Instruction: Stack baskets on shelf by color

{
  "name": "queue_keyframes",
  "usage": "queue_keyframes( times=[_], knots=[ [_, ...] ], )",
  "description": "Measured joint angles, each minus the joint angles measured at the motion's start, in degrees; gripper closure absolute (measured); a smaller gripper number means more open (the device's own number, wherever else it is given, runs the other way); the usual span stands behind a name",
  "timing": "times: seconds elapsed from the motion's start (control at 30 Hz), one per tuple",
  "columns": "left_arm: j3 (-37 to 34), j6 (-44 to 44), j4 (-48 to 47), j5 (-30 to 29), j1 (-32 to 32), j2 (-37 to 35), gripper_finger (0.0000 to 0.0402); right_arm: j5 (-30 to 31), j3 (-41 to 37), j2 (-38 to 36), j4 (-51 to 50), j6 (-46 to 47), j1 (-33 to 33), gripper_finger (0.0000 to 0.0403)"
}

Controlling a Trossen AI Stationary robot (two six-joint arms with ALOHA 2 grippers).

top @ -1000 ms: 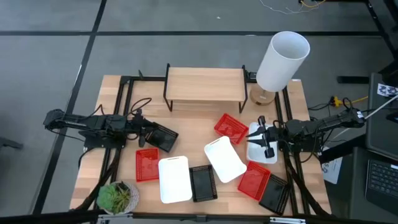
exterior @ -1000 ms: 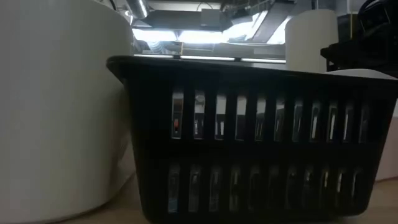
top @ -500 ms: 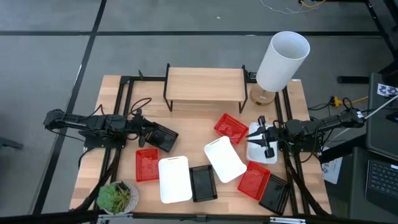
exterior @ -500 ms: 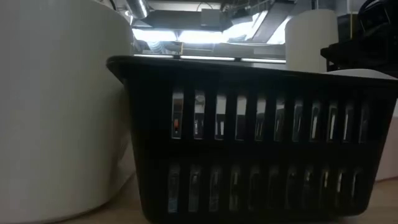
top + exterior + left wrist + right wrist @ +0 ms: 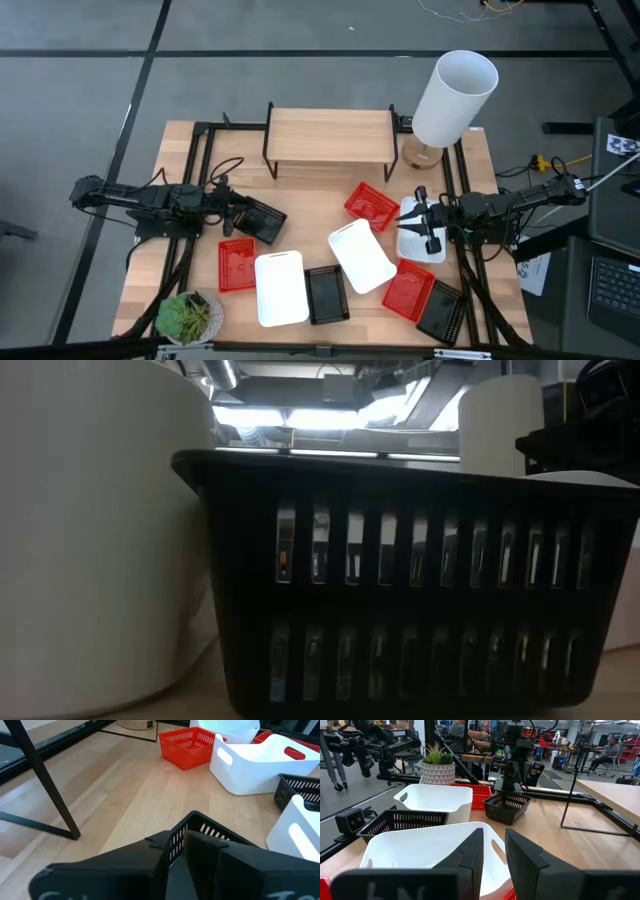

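Note:
My left gripper [image 5: 240,214] is slightly open and empty above a black mesh basket [image 5: 264,222] at the table's left centre. My right gripper [image 5: 430,232] is part open and empty above a white basket [image 5: 412,232] at the right. The wooden shelf [image 5: 330,138] stands bare at the far centre. On the tabletop rest red baskets [image 5: 372,203] [image 5: 237,265] [image 5: 410,288], white baskets [image 5: 280,288] [image 5: 362,255] and black baskets [image 5: 325,295] [image 5: 440,312]. The low view is filled by a black basket [image 5: 420,590] beside a white one [image 5: 90,530]. My left gripper hovers over the black basket, with an empty gap between its fingers. The fingers come level from the table's left. In the right wrist view the basket [image 5: 507,806] seems to sit on the tabletop. My right gripper hovers above the white basket, with an empty gap between its fingers. The fingers reach in from the table's right, nearly level.
A tall white cylinder [image 5: 455,95] stands on a round wooden base at the far right, next to the shelf. A green potted plant [image 5: 190,315] sits at the near left corner. Bare wood lies between the shelf and the baskets. People and equipment show beyond the table.

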Motion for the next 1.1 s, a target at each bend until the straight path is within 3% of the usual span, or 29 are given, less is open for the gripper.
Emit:
queue_keyframes(
  times=[0.17,0.4,0.67,0.83,1.1],
  knots=[
    [-0.01,0.0,-0.02,0.0,0.0,0.0,0.0356,-0.01,0.01,-0.02,0.05,0.43,0.01,0.0323],
    [0.0,0.0,0.0,0.0,0.0,0.0,0.0356,-3.82,0.0,-0.02,1.67,23.37,-0.01,0.0323],
    [0.0,3.51,0.0,-1.16,0.0,-0.01,0.0356,-8.1,0.0,0.0,2.7,34.53,0.01,0.0323],
    [-0.02,11.53,0.0,-2.21,0.01,-0.02,0.0356,-10.69,-0.01,0.02,7.87,33.07,1.06,0.0323],
    [0.0,11.2,5.57,-1.48,0.0,0.0,0.0356,-17.84,0.0,0.36,25.68,25.64,8.32,0.0323]
  ],
)
